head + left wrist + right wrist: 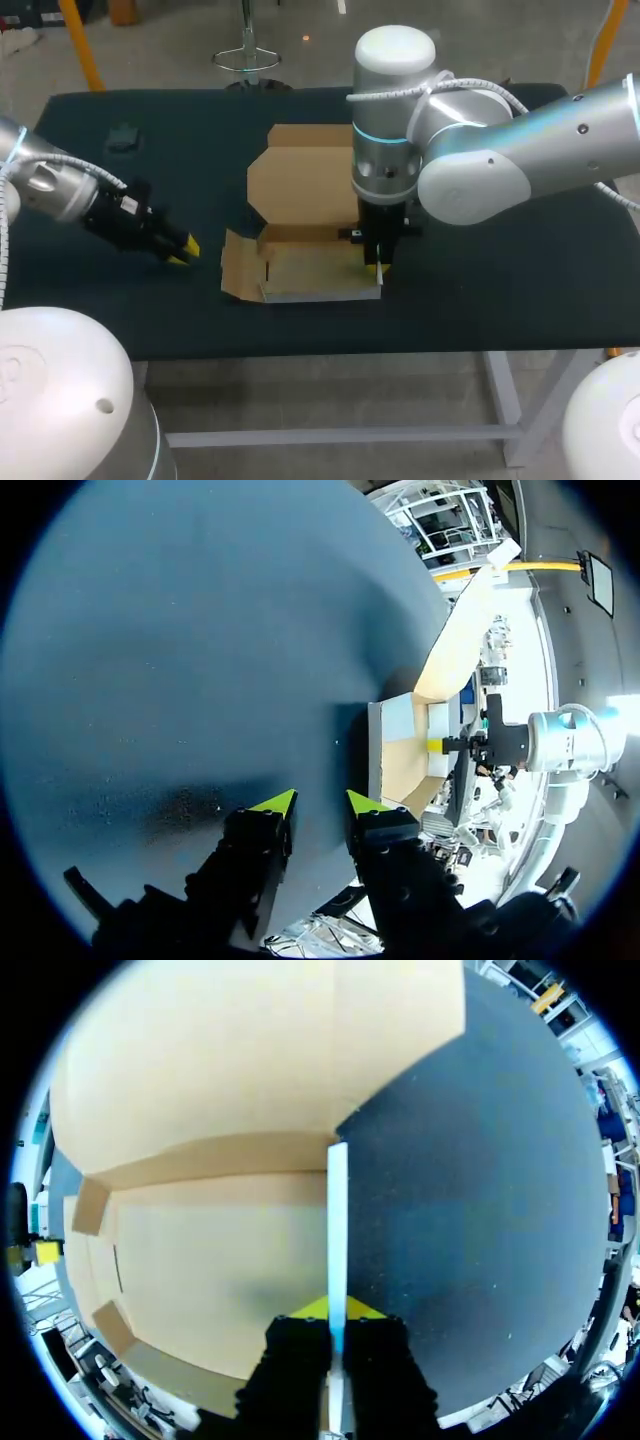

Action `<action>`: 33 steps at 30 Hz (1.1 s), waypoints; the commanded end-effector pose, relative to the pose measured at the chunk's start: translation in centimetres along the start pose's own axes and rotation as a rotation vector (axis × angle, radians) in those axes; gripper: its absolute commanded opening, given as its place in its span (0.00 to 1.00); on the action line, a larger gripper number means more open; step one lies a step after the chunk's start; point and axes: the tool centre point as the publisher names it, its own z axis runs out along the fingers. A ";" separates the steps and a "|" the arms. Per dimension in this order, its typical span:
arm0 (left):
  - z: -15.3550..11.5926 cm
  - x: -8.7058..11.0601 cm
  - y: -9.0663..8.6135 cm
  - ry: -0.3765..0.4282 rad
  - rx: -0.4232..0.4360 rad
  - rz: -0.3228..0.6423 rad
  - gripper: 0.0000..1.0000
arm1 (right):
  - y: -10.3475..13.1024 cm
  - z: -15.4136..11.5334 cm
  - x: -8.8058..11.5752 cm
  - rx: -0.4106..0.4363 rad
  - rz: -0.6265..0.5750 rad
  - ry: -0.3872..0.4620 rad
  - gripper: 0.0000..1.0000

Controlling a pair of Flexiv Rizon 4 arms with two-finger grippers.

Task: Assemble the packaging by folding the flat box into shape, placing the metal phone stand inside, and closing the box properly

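The box (300,200) lies near the middle of the desk (500,280), half formed. Its tray part is nearest me with low walls raised, and its lid (305,165) lies flat and open behind it. A flap (238,266) lies out on the left side. I see plain brown card inside the tray (220,1250), with small tabs folded at the far corners.

My right pincer (374,265) comes straight down on the tray's right wall (337,1210). It is clenched on that wall, one yellow tip inside the box and one outside, with the wall edge-on between them (337,1310).

My left pincer (183,250) hangs low over bare desk, near the box's left side but apart from it. It is partly closed, its fingers (275,802) a little apart with nothing between them, and points toward the box (400,750).

A small dark object (123,135) sits far back on the left of the desk; I cannot tell what it is.
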 end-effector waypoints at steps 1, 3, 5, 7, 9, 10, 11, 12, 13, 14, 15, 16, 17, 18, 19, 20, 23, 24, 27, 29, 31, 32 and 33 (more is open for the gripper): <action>1.0 -0.5 -0.6 0.028 -0.021 0.001 0.30 | 0.1 0.1 0.2 0.005 0.000 -0.005 0.00; 1.4 -0.6 -0.7 0.036 -0.029 -0.007 0.27 | 0.1 0.1 0.2 0.005 0.000 -0.005 0.00; 1.8 -0.7 -0.7 0.043 -0.035 -0.012 0.28 | 0.1 0.1 0.2 0.005 0.000 -0.005 0.00; 2.1 -0.7 -0.6 0.050 -0.043 -0.014 0.27 | 0.1 0.1 0.2 0.005 0.000 -0.005 0.00; 2.6 -0.6 -0.6 0.050 -0.050 -0.014 0.26 | 0.1 0.1 0.2 0.005 0.000 -0.005 0.00; 2.7 -0.6 -0.6 0.057 -0.057 -0.013 0.26 | 0.1 0.1 0.2 0.005 0.000 -0.005 0.00; 2.9 -0.5 -0.6 0.057 -0.058 -0.013 0.25 | 0.1 0.1 0.2 0.005 0.000 -0.005 0.00; 3.1 -0.4 -0.6 0.060 -0.059 -0.014 0.25 | 0.1 0.1 0.2 0.005 0.000 -0.005 0.00; 3.2 -0.4 -0.6 0.070 -0.063 -0.013 0.25 | 0.1 0.1 0.2 0.005 0.000 -0.005 0.00; 3.2 -0.3 -0.6 0.073 -0.062 -0.013 0.24 | 0.1 0.1 0.2 0.005 0.000 -0.005 0.00; 3.3 -0.3 -0.6 0.079 -0.063 -0.012 0.24 | 0.1 0.1 0.2 0.005 0.000 -0.005 0.00; 3.4 -0.2 -0.6 0.083 -0.065 -0.011 0.24 | 0.1 0.1 0.2 0.005 0.000 -0.005 0.00; 3.5 -0.1 -0.6 0.090 -0.063 -0.012 0.24 | 0.1 0.1 0.2 0.005 0.000 -0.005 0.00; 3.6 0.0 -0.7 0.097 -0.066 -0.012 0.24 | 0.1 0.1 0.2 0.005 0.000 -0.005 0.00; 3.7 0.1 -0.7 0.101 -0.067 -0.011 0.24 | 0.1 0.1 0.2 0.005 0.000 -0.005 0.00; 3.8 0.2 -0.7 0.107 -0.071 -0.010 0.23 | 0.1 0.1 0.2 0.005 0.000 -0.005 0.00; 4.1 0.6 -0.6 0.122 -0.078 -0.004 0.23 | 0.1 0.1 0.2 0.005 0.000 -0.005 0.00; 4.2 0.8 -0.6 0.130 -0.080 -0.001 0.22 | 0.1 0.1 0.2 0.005 0.000 -0.005 0.00; 4.5 1.3 -0.4 0.147 -0.085 0.005 0.21 | 0.1 0.1 0.2 0.005 0.000 -0.005 0.00; 4.6 1.6 -0.4 0.163 -0.089 0.011 0.22 | 0.1 0.1 0.2 0.005 0.000 -0.005 0.00; 4.8 2.0 -0.3 0.174 -0.093 0.017 0.21 | 0.1 0.1 0.2 0.005 0.000 -0.005 0.00; 4.8 2.2 -0.3 0.178 -0.093 0.021 0.21 | 0.1 0.1 0.2 0.005 0.000 -0.005 0.00; 4.9 2.4 -0.3 0.182 -0.094 0.025 0.21 | 0.1 0.1 0.2 0.005 0.000 -0.005 0.00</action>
